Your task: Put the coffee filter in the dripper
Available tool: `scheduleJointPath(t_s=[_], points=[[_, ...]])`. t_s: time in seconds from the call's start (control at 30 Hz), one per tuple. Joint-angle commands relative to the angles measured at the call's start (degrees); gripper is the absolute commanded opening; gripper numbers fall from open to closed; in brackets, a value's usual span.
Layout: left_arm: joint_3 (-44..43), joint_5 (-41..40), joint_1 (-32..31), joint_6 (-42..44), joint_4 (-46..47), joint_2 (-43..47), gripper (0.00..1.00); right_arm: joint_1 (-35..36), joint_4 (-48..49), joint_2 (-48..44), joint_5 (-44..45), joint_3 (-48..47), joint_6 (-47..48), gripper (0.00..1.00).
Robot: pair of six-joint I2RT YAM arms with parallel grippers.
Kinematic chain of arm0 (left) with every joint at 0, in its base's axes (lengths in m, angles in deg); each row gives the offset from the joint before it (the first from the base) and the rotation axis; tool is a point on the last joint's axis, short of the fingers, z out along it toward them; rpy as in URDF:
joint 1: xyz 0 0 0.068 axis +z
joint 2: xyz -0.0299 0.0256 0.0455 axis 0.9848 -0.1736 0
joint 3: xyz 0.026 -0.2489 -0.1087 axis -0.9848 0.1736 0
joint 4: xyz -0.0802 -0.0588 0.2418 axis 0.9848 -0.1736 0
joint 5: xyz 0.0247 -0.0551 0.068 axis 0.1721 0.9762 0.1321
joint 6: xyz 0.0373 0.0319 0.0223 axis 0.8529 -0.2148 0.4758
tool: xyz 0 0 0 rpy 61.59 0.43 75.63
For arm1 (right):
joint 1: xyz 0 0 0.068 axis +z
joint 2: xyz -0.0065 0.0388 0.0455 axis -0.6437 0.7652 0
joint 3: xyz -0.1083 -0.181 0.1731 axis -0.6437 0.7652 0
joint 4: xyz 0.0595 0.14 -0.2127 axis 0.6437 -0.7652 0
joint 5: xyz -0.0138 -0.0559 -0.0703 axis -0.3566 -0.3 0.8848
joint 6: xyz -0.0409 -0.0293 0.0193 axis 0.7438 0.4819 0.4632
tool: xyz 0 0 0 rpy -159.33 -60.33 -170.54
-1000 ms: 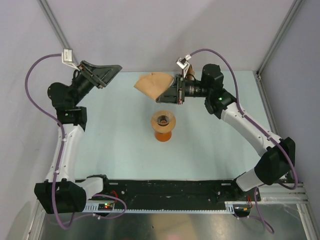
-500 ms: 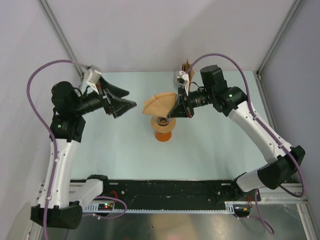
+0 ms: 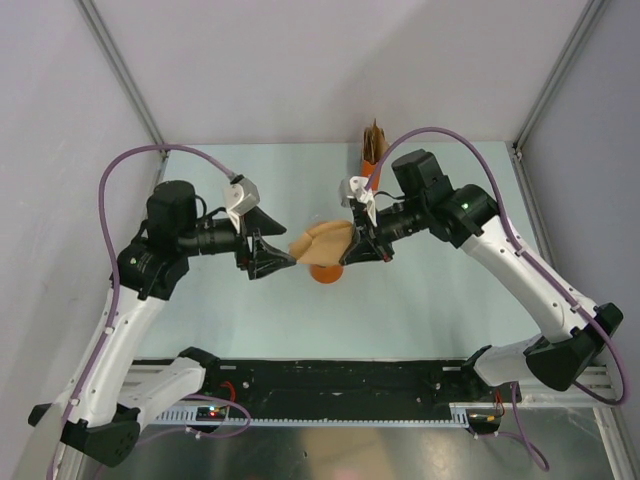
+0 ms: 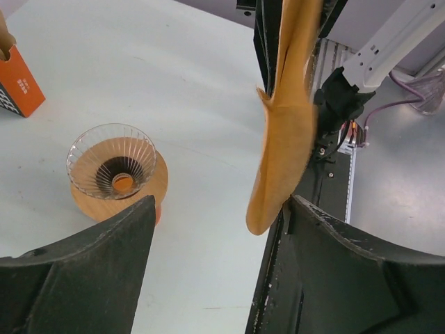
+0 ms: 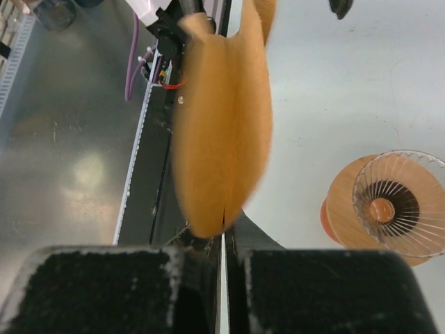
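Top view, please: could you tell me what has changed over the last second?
The right fingers, shut on the filter, carried it from the far side toward the near, to over the dripper. The left fingers swung in from the far left corner, open, and now face the filter's free edge without gripping it. The dripper stayed put, and the right grip held.

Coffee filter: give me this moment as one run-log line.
coffee filter: airborne, not in dripper | right gripper: shut on coffee filter | left gripper: open around filter's free edge | dripper: empty
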Motion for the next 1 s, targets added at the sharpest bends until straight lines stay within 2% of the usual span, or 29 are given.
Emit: scheduleJointPath(t_s=[0.0, 0.23, 0.7, 0.97], points=[[-1.2, 1.8, -0.6, 2.8, -1.1, 0.1, 0.8, 1.6, -2.7, -1.5, 2.0, 0.5, 5.0, 0.0], [-4.2, 4.5, -0.7, 1.0, -1.3, -1.0, 0.79, 2.0, -4.7, -1.8, 2.6, 1.1, 7.0, 0.0], [-2.8, 0.2, -3.9, 2.8, -1.2, -2.3, 0.74, 4.9, -4.1, -1.1, 4.0, 0.0, 6.1, 0.0], [-0.7, -4.4, -8.7, 4.7, -1.2, -3.1, 0.62, 6.2, -5.0, 1.3, 2.8, -2.6, 5.3, 0.0]])
